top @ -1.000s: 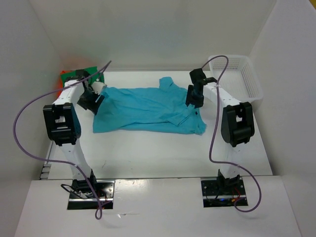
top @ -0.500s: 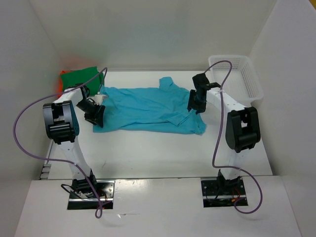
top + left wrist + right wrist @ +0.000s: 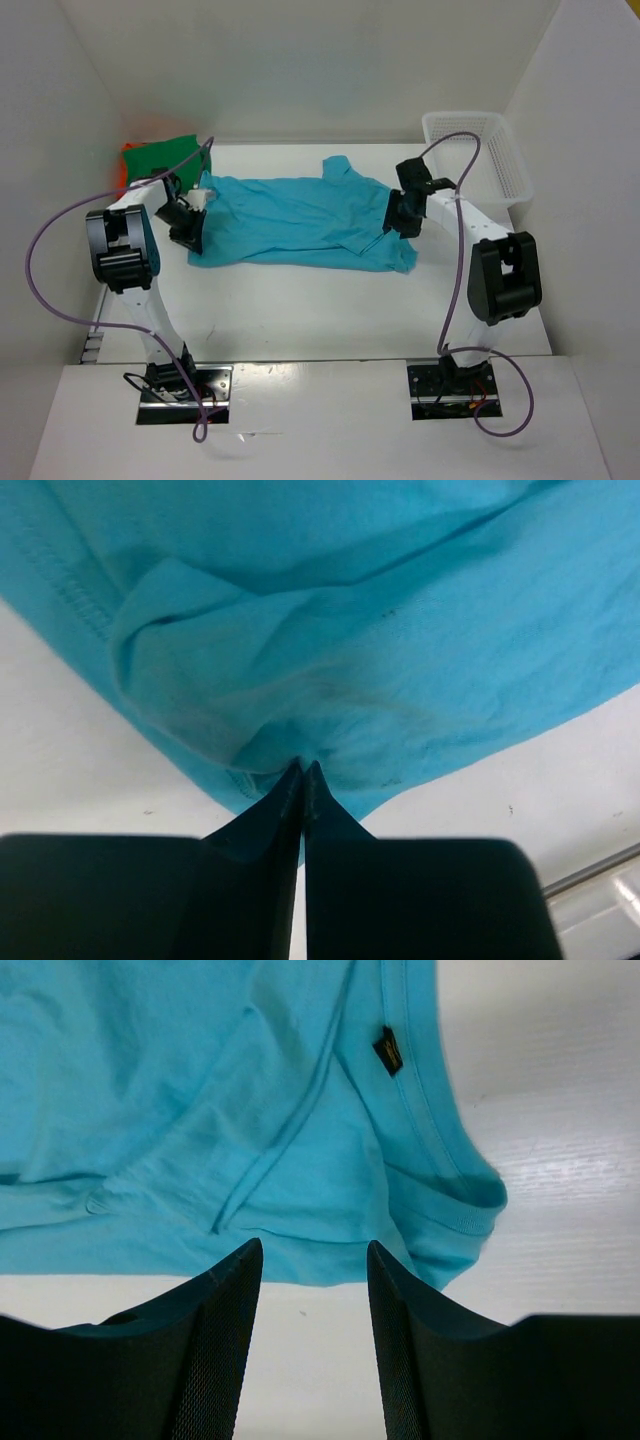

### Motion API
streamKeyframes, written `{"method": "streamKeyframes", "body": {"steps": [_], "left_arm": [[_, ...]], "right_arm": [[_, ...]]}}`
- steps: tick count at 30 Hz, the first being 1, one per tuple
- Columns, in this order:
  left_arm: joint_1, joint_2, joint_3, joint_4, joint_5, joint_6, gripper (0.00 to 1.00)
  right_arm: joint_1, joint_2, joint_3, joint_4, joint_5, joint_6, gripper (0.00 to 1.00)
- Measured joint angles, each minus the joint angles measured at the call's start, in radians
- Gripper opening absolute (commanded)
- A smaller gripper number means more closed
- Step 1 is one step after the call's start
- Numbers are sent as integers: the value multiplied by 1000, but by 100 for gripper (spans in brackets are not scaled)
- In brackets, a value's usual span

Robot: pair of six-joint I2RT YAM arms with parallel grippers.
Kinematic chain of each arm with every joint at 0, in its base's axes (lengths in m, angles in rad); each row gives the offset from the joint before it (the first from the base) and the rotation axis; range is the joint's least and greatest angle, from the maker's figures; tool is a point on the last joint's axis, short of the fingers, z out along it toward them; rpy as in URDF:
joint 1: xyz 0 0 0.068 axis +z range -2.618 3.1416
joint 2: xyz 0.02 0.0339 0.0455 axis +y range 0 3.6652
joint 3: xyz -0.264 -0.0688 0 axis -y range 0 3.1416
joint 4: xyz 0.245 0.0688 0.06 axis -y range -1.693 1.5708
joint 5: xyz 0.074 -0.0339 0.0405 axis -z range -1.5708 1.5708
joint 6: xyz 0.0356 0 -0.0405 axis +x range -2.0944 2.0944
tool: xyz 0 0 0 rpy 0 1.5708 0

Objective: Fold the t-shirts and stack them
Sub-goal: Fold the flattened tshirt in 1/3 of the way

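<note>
The light turquoise t-shirt (image 3: pixel 300 222) lies spread out, somewhat rumpled, across the middle of the table. My left gripper (image 3: pixel 193 235) is at its left edge and is shut on a pinch of the hem (image 3: pixel 303 770), with the cloth (image 3: pixel 330 610) bunching up just above the tips. My right gripper (image 3: pixel 398 224) hovers at the shirt's right end and is open; the collar with its dark label (image 3: pixel 388 1050) lies just beyond its fingertips (image 3: pixel 313 1250), and nothing is between them. At the back left lies the dark green t-shirt (image 3: pixel 162 155) on top of the bright orange one (image 3: pixel 123 170).
A white mesh basket (image 3: pixel 505 165) stands at the back right against the wall. White walls close in the table on three sides. Purple cables loop off both arms. Bare tabletop (image 3: pixel 330 310) stretches between the shirt and the arm bases.
My left gripper has closed on the shirt's left hem after settling at that edge. My right gripper has shifted slightly right and toward the near side, still open.
</note>
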Motion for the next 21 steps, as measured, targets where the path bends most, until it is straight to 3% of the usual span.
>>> {"method": "streamKeyframes", "body": {"steps": [9,16,17,19,21], "left_arm": [[8,-156,62,13,6,-32,0],[32,-113,95,70,26,-85,5],[40,-96,97,80,26,-90,10],[53,-52,111,92,21,-106,23],[60,-11,123,104,11,-113,48]], "right_arm": [[-72,-65,-176,3,-15,58,52],[-87,-60,-179,8,-15,68,52],[-93,-60,-179,9,-16,68,52],[-111,-60,-179,10,-16,69,61],[-135,-61,-181,11,-18,70,70]]}}
